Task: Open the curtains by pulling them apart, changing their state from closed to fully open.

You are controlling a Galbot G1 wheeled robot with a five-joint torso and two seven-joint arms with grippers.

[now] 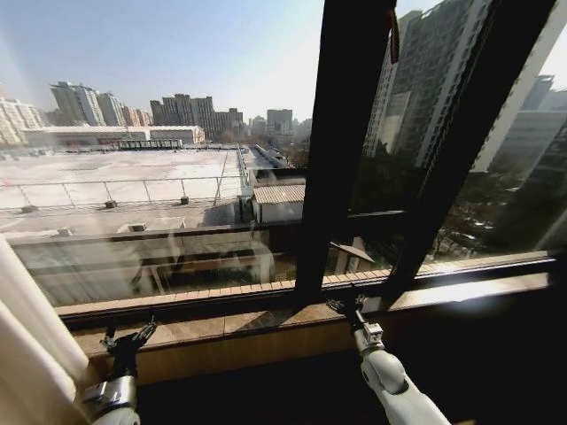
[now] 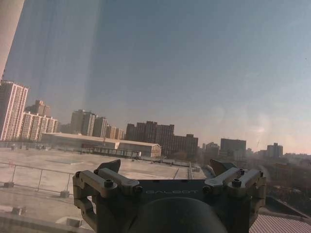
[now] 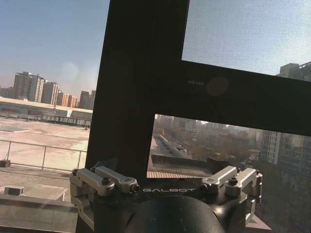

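The window stands almost bare: of the sheer cream pleated curtains (image 1: 27,345), one panel is bunched at the near left edge of the head view, and a pale strip of it (image 2: 9,29) also edges the left wrist view; no matching panel can be seen on the right, where the scene falls into shadow. The left gripper (image 1: 130,336) hangs low on the left, just right of that gathered fabric and before the brown stone window sill (image 1: 221,323), its dark fingers (image 2: 109,167) spread apart and holding nothing. The right gripper (image 1: 347,307) is raised near the foot of the thick black window frame bar (image 1: 341,133), its fingers (image 3: 216,165) likewise apart and empty. Judging by how things lie, the pulling-apart step looks done or nearly so, with both arms clear of the cloth. Any next move would call for checking whether the right panel is fully drawn aside, and, if fabric still covers glass, closing on its edge and drawing it outward.
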